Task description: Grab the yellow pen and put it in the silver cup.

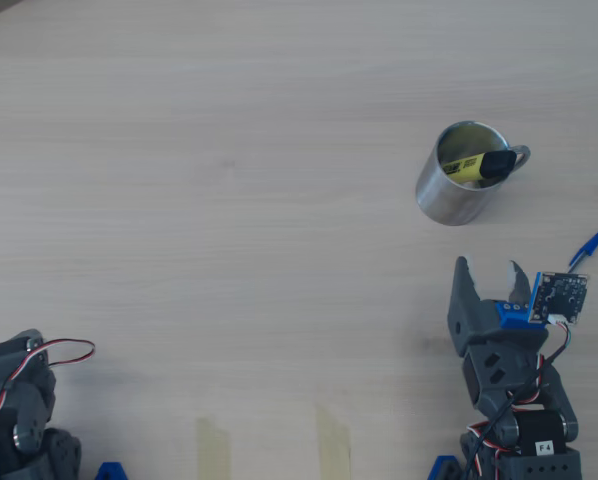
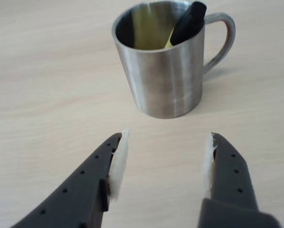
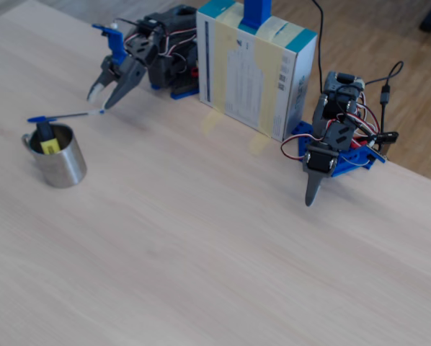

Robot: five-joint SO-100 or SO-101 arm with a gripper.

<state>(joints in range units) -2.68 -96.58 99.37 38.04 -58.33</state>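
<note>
Leaning inside the silver cup (image 2: 163, 71), the yellow pen (image 1: 476, 166) is pointing its black cap toward the handle. The gripper (image 2: 163, 164) is hanging just short of the cup, jaws partly open and holding nothing.

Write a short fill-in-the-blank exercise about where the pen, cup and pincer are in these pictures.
1. The pen stands inside the ____.
2. The pincer is ____ and holds nothing.
3. In the wrist view, the cup has its handle on the ____.
4. The pen's cap is ____.

Missing words: cup; open; right; black
</note>
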